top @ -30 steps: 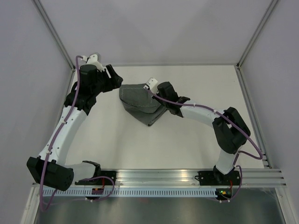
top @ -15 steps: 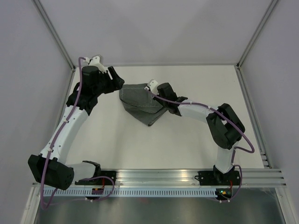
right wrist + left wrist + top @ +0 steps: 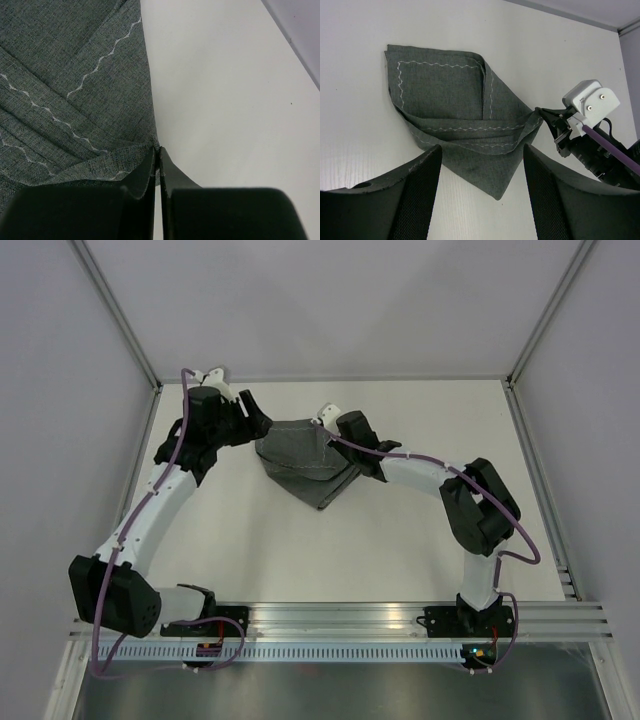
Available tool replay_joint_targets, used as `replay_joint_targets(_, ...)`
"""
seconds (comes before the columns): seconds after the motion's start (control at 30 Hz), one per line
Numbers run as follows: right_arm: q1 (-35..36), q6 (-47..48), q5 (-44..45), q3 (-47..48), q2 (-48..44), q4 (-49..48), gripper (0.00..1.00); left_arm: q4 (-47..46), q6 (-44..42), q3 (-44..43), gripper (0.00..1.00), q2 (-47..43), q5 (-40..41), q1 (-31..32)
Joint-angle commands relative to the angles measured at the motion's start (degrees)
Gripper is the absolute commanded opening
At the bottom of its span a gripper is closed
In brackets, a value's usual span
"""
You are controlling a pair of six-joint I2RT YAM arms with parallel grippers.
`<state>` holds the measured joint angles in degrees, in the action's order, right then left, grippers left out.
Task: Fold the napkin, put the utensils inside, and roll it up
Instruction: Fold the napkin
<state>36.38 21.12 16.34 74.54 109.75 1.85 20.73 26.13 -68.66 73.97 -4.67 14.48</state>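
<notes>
Now right pincer (image 3: 157, 150) pinches the napkin (image 3: 300, 455) at its edge; left pincer (image 3: 481, 148) hovers beside, spread wide.

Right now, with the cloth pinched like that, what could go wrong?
1. The right fingers are shut on only a thin corner of the napkin, so a pull could slip it free.
2. The napkin lies bunched in uneven layers, so dragging that corner may skew the folds more.
3. The left fingers are open and hold nothing, so the whole cloth might slide instead of unfolding.
</notes>
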Motion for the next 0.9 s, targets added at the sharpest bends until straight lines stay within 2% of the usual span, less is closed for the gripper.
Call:
replay_joint_targets(0.0,-0.52,-1.43,0.36,2.36,0.9,0.97,0.06,-2.89,2.0,0.46,0.71,0.47,-1.4,-0.33)
replay_joint_targets(0.23,-1.31,-3.19,-1.31,2.97,0.99,1.84,0.12,-5.87,4.1,3.97,0.71,2.22,-3.94,-0.24)
replay_joint_targets(0.33,-1.49,-3.98,-1.57,3.85,1.34,2.63,0.15,-9.82,5.59,7.22,0.71,3.45,-6.39,-0.33)
replay_joint_targets(0.6,-3.86,-5.83,-2.89,4.82,1.6,4.22,0.31,-19.05,9.81,12.67,0.7,9.87,-12.81,-0.15)
replay_joint_targets(0.87,-6.14,-7.5,-4.03,5.79,1.52,5.98,0.32,-24.16,11.05,12.85,0.68,15.49,-17.39,0.72)
